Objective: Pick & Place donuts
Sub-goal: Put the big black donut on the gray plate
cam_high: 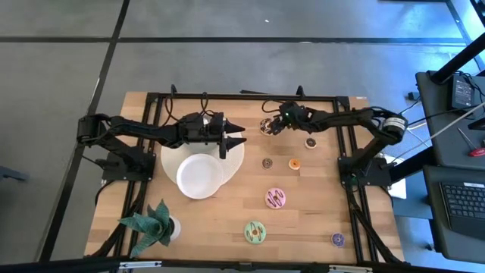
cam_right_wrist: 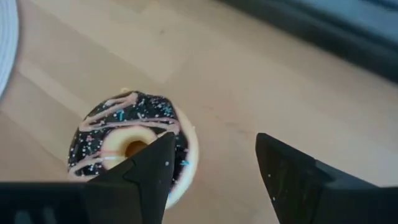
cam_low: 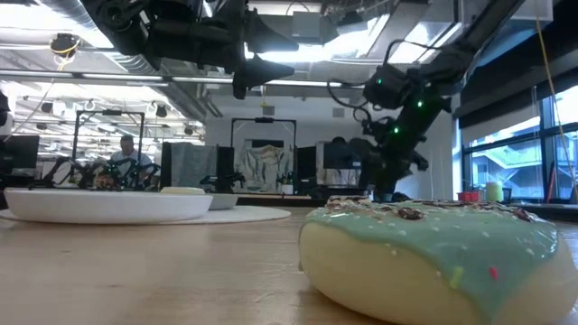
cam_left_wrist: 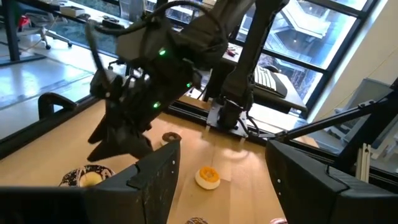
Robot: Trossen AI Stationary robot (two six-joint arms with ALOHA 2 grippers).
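Right gripper (cam_high: 270, 127) is spread wide, holding nothing, still moving right over a chocolate donut (cam_right_wrist: 127, 149) with pink drizzle and sprinkles; in its wrist view one finger overlaps the donut's edge while the other hangs over bare wood, so it looks lined up off-centre. Can't tell whether it's touching.

Left gripper (cam_high: 236, 136) hangs with its fingers apart and nothing between them, above the edge of the big flat plate (cam_high: 236, 155). A smaller white plate (cam_high: 198, 176) sits stacked on that one.

Progress-wise? Pretty much zero, I'd say. Neither plate seems to have a donut on it, as far as I can see.

Going from the front edge back: a green-iced donut (cam_high: 255, 231) and a little purple one (cam_high: 338, 239) are nearest, then a pink donut (cam_high: 275, 199) mid-table, then a small dark one (cam_high: 267, 163) beside a small orange one (cam_high: 294, 163), then another dark one (cam_high: 311, 142) close to the right arm, and the chocolate one farthest back under the gripper. All still on the wood. A green plant thing (cam_high: 154, 223) sits in the front corner, out of the way.

So seven that I can count, all left to move.
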